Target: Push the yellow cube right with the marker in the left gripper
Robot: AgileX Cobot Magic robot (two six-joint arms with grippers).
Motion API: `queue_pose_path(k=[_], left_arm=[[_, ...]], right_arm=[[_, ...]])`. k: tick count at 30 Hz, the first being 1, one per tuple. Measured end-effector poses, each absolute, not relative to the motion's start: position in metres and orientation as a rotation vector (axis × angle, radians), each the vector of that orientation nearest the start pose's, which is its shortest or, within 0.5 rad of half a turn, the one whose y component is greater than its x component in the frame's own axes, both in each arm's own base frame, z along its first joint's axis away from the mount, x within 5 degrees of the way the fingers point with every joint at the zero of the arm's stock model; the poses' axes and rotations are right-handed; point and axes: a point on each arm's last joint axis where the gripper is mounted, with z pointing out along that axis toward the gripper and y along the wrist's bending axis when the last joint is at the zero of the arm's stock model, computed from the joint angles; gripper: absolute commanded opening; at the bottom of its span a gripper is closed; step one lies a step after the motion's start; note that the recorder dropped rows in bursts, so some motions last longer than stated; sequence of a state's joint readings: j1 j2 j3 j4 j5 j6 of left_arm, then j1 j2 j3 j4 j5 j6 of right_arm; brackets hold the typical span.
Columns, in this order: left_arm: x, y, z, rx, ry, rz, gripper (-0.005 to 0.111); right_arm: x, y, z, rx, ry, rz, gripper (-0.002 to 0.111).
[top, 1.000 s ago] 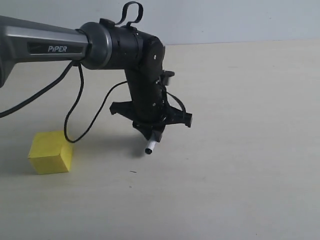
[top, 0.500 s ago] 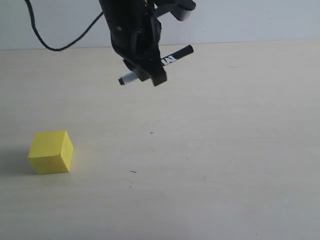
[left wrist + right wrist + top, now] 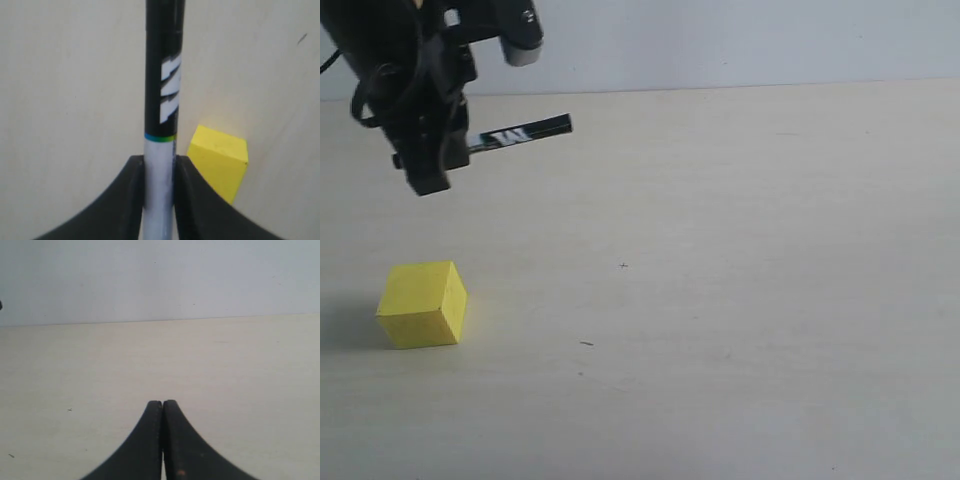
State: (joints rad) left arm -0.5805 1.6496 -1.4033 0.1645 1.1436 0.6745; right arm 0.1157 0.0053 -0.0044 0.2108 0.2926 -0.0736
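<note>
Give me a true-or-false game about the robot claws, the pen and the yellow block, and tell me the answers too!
1. The left gripper is pinching the marker. True.
2. The marker's tip is pressing against the yellow cube. False: the marker is held up in the air and is not touching the cube.
3. The yellow cube sits on the table. True.
4. The right gripper is wide open. False: it is shut, with nothing held in it.
</note>
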Motion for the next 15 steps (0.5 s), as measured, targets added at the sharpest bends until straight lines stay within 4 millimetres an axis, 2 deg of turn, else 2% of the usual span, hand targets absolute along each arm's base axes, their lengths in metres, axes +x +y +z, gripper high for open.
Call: queue_pose_path(k=[5,9,12,15], left_arm=[[0.29,-0.134,0.275,1.718,2.305,0.297,0.0],[0.298,-0.095,0.263,1.744,2.394,0.474,0.0],[0.302,-0.073,0.262,1.63,2.496,0.542,0.0],[0.308,-0.059,0.262,1.552,2.526,0.521,0.0]], right_arm=[[0.054,0.012,0.188,-0.032,1.776,0.23,0.0],[0.054,0.012,0.188,-0.032,1.776,0.23,0.0],[0.054,0.012,0.188,-0.032,1.776,0.23,0.0],[0.054,0.012,0.188,-0.032,1.776,0.23,0.0]])
